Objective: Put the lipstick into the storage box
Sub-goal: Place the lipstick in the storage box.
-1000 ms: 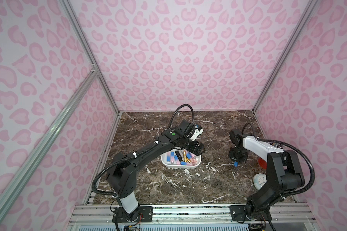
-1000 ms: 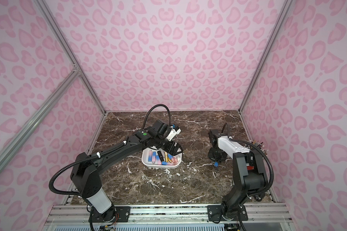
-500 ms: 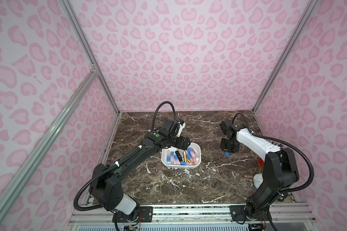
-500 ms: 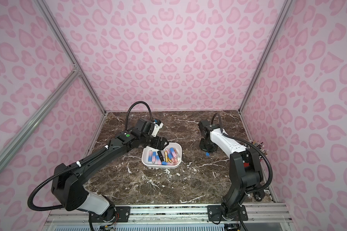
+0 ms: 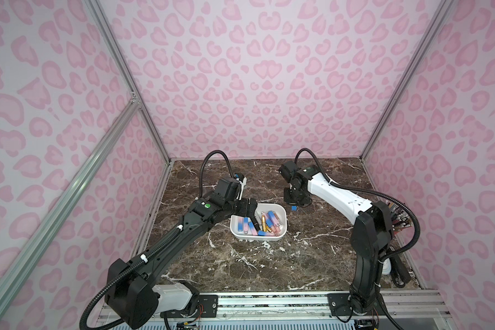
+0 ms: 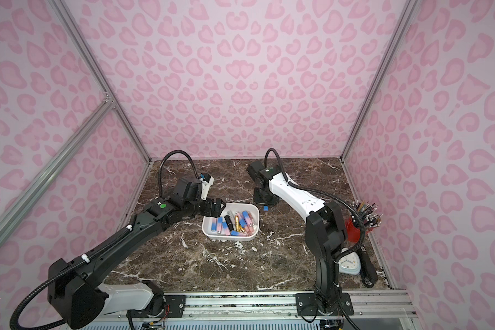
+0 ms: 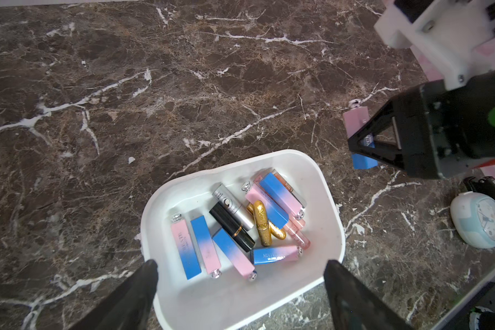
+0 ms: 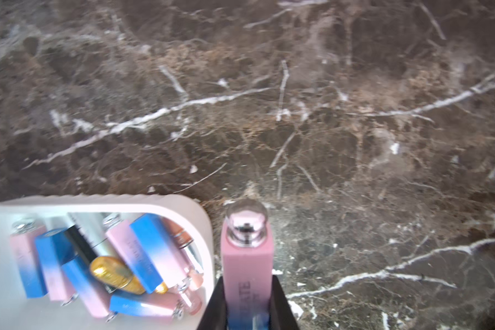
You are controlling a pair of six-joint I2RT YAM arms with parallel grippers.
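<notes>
The lipstick [image 8: 247,251], pink at its silver-capped end and blue at the other, is clamped between the two fingers of the right gripper [image 8: 247,285]. It is held just beside the box [image 8: 203,223], outside the rim at the far right corner and not over the opening. The other lipsticks [image 7: 232,228] are piled inside the box.

In both top views only the blue end of the held lipstick is seen, below the right gripper [image 5: 295,201]; the rest is covered by the gripper body. In the right wrist view that blue end is cut off by the picture's edge and the whole frame is blurred. It is held clear of the table [image 5: 269,271].

The right arm is raised to a high elbow from its base at the near right. Its white forearm is sloped down toward the far middle, and the wrist is bent so that the gripper is pointed downward.

The left arm is stretched long and low from the near left. The left gripper [image 7: 240,263] is spread wide over the box's far left corner, and nothing is held between its fingers [image 7: 143,285].
</notes>
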